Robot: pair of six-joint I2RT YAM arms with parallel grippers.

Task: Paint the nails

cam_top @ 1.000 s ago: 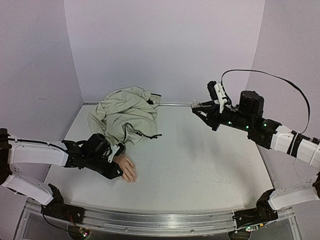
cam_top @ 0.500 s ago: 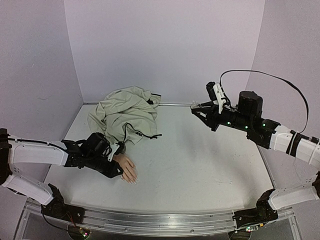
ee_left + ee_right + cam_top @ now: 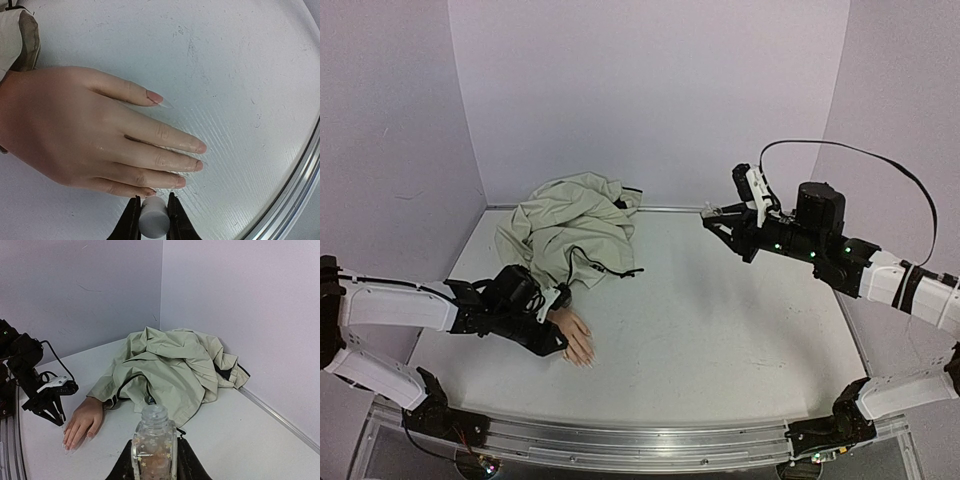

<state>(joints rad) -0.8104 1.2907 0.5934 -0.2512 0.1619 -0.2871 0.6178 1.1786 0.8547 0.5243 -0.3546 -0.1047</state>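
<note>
The nails (image 3: pixel 200 148) tip the fingers of a flesh-pink hand (image 3: pixel 75 130) that lies palm down on the white table (image 3: pixel 240 70), fingers pointing toward the near rail. Your left gripper (image 3: pixel 153 198) is pressed in on a small white cylinder (image 3: pixel 154 220), one finger on each side of it. The cylinder's end sits just beside the tip of the finger at the hand's edge, and you cannot tell whether it touches. At the wrist you see the beige cuff (image 3: pixel 20 40) of a jacket (image 3: pixel 575 230), which is heaped at the back left of the table.

Your right gripper (image 3: pixel 155 462) pinches a small clear glass bottle (image 3: pixel 154 440) by its sides. The bottle stands upright and its neck is uncapped. In the top view this gripper hangs above the far right of the table, well apart from the hand.
</note>
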